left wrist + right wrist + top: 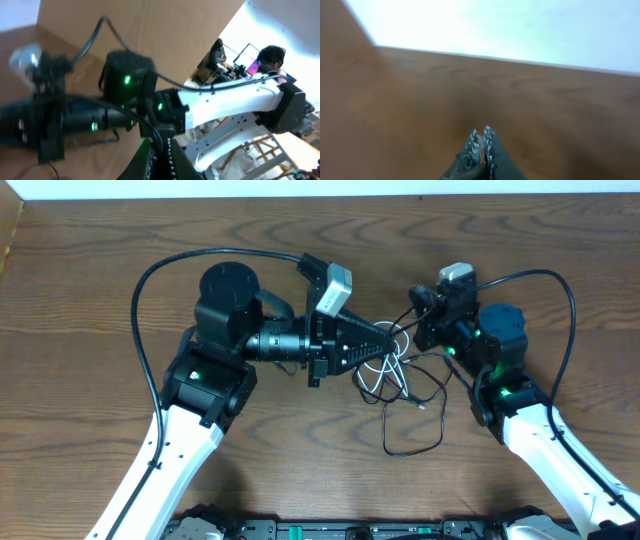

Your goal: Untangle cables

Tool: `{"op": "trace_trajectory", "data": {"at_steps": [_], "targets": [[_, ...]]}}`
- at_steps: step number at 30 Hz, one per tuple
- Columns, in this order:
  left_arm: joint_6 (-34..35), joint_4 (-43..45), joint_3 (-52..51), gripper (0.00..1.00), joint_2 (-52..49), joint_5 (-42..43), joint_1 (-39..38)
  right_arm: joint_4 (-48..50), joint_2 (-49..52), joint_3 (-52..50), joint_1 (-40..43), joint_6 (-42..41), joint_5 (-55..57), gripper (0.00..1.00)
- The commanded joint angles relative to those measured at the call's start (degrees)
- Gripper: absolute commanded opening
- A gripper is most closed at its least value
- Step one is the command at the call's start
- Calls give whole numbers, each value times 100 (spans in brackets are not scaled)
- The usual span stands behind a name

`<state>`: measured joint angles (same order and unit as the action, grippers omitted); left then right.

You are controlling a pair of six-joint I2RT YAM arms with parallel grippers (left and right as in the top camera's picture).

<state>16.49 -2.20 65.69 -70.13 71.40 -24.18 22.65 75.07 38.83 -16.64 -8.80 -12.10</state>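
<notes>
Tangled at the middle of the bench (100, 280): white cable (372, 385) looped with black cable (410, 452), trailing toward the near edge. Left pincer (388, 340) just opening at the tangle, hold on any cord unclear. Right pincer (482, 134) closed tight, close by.

Both arms I'm driving share one build. The left arm (195, 430) and right arm (545, 440) have glossy white lower links and matte black joint housings (228, 292), dotted with small green status lights (196, 376). A thick black wire (140, 290) loops off each shoulder. A grey-white wrist camera (335, 288) rides on each wrist. The right gripper (481, 134) has dark, toothed fingers (490, 145).
</notes>
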Motion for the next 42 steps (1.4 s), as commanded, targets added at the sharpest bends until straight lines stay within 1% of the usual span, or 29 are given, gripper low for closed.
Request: {"op": "trace_trajectory", "data": {"at_steps": [1, 2, 3, 6, 7, 9, 10, 12, 15, 17, 19, 21, 24, 27, 30, 33, 35, 37, 39, 41, 42], "targets": [[-439, -557, 90, 15, -44, -365, 0, 278, -24, 48, 15, 645, 745, 1], [-535, -872, 90, 17, -66, -669, 0, 411, -48, 52, 17, 702, 745, 1], [-629, -1169, 90, 26, -98, -997, 0, 586, -92, 57, 17, 719, 745, 1], [-708, -1805, 87, 36, -190, -1941, 0, 870, -273, 142, 15, 717, 741, 1], [-706, -2020, 87, 39, -258, -2365, 0, 857, -365, 236, 15, 717, 741, 1], [-706, -2190, 87, 39, -343, -2765, 0, 761, -507, 407, 15, 717, 741, 1], [-704, -2267, 87, 39, -411, -2935, 0, 564, -592, 562, 15, 713, 741, 1], [-704, -2306, 87, 39, -494, -2994, 0, 20, -697, 885, 17, 686, 743, 1], [-704, -2334, 87, 39, -614, -2992, 0, -1346, -734, 1744, 94, 299, 680, 1], [-704, -2358, 87, 39, -684, -2994, 0, -2090, -710, 2319, 199, 195, 450, 1], [-704, -2396, 87, 39, -745, -3005, 0, -2673, -691, 2896, 339, 173, 109, 1], [-704, -2437, 87, 39, -800, -3012, 0, -3075, -691, 3407, 494, -39, -52, 1], [-704, -2476, 87, 39, -855, -3012, 0, -3364, -691, 4070, 761, -240, -363, 1], [-704, -2496, 87, 39, -887, -3012, 0, -3379, -691, 4520, 1023, -446, -632, 1], [-704, -2500, 87, 39, -887, -3012, 0, -3281, -691, 4745, 1268, -428, -546, 1], [-704, -2522, 87, 39, -887, -3012, 0, -3265, -675, 4743, 1482, -192, -68, 1], [-704, -2570, 87, 39, -887, -3012, 0, -3447, -616, 4741, 1598, 177, 299, 1], [-704, -2627, 87, 39, -887, -3012, 0, -3777, -511, 4741, 1696, 758, 625, 1], [-704, -2653, 87, 39, -887, -3012, 0, -4293, -345, 4741, 1792, 1569, 826, 1], [-704, -2669, 87, 39, -887, -3012, 0, -4907, -153, 4741, 1886, 2216, 1176, 1], [-704, -2693, 87, 39, -887, -3012, 0, -5346, 33, 4741, 1976, 2483, 1628, 1]]}}
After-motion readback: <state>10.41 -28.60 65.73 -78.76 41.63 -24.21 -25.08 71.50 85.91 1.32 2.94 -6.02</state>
